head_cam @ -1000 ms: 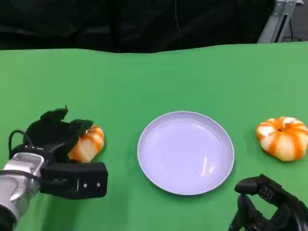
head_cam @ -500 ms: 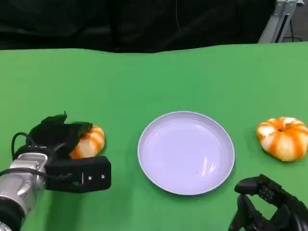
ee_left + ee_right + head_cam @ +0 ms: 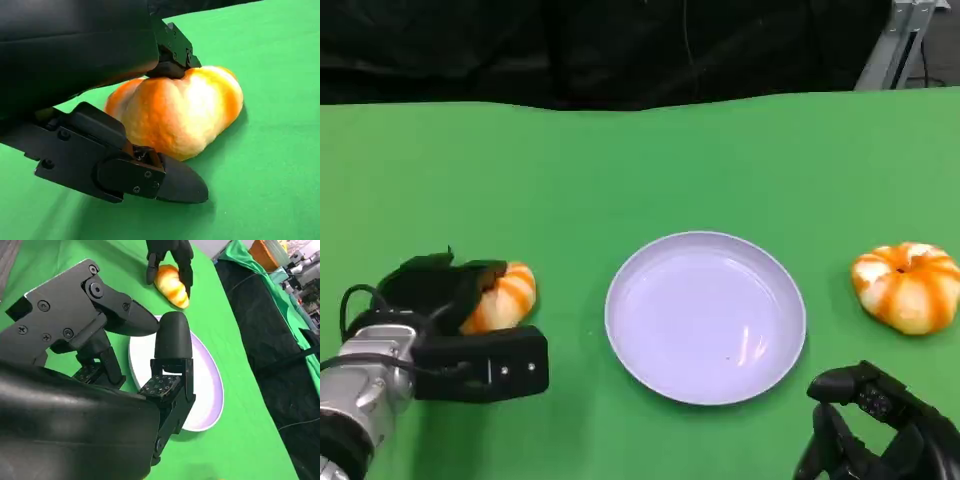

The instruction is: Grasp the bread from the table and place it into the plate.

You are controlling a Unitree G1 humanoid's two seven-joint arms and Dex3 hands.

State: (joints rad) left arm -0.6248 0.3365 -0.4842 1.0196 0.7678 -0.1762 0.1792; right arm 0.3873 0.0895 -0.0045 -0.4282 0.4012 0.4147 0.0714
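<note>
1. Step in hand: the grasp is judged to be under way. The bread [image 3: 503, 297] lies on the green table [image 3: 620, 160], well to the left of the plate [image 3: 706, 316], with a bare strip of table between them.
2. Left robot hand [image 3: 445, 300]: the fingers are open around the bread. In the left wrist view, one finger [image 3: 172, 52] is pressed on the top of the bread [image 3: 185, 112] and another lies along its lower side. The bread appears to rest on the table, not yet lifted.
3. Right robot hand [image 3: 880, 425]: nothing is held; the fingers are shut near the table's front edge. A second bread [image 3: 908, 287] lies untouched beyond it.
4. Next move: a firm grip is to be taken, then the bread is to be lifted clear of the plate's rim, carried rightward and released over the plate's middle.
</note>
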